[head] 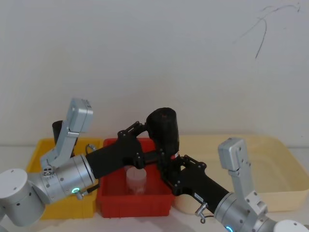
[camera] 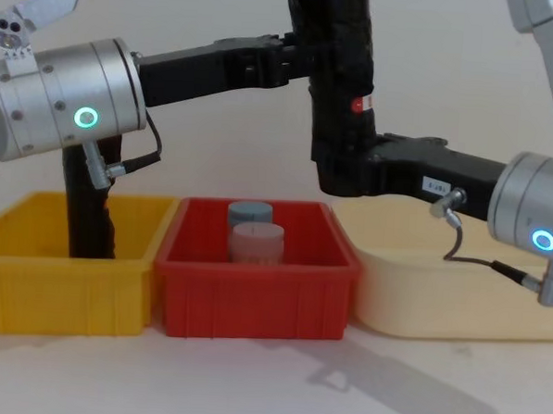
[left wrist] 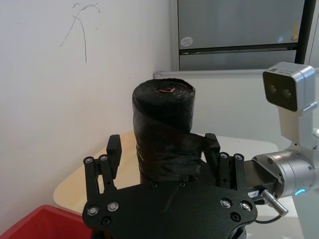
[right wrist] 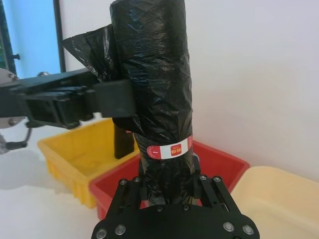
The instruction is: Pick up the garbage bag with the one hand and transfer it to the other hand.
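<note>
On the white table (camera: 249, 382), a yellow plastic bin (camera: 59, 288) holds a plain black roll (camera: 86, 206), upright. The stickerless black left hand (left wrist: 163, 148) brackets the upper part of the garbage bag (camera: 339, 80), a long black plastic roll with a red-and-white label. Its long axis is vertical above the red plastic bin (camera: 253, 303) holding two capped jars (camera: 256, 243). A sliver of gap on one side suggests that hand stands slightly open. Below, the stickered black right hand (right wrist: 169, 184) clamps the roll's foot, near the cream tray (camera: 420, 298).

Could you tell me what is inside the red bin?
Two lidded jars: pinkish jar in front, bluish jar behind, its body covered. The left gripper and right gripper are above.
</note>
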